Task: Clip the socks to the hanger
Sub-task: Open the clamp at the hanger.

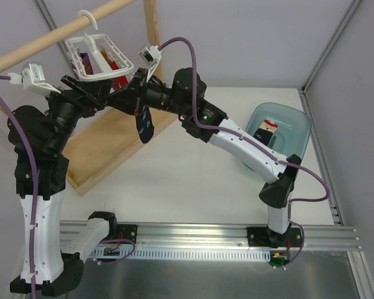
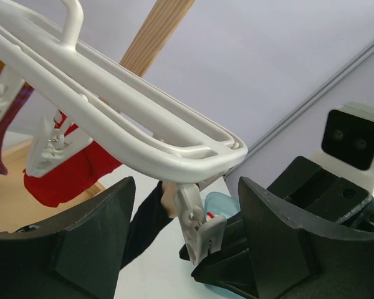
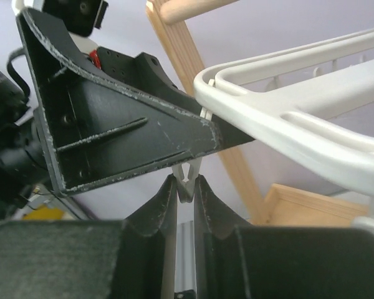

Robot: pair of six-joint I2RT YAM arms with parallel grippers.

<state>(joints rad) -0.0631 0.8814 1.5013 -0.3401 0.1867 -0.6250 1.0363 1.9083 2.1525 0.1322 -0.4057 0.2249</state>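
Readies clip (image 2: 196,233) on hanger (image 2: 143,134) for navy sock (image 1: 145,124).
Squeezes clip in closed right gripper (image 3: 186,180), likely to spread it for sock dangling just below; straddles that corner with wide-open left gripper (image 2: 186,205).

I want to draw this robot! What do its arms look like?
The left arm and right arm have white shells and chunky black joints. Purple cables run along both. White camera boxes sit by the black, wedge-shaped jaws. The right one shows a black front.
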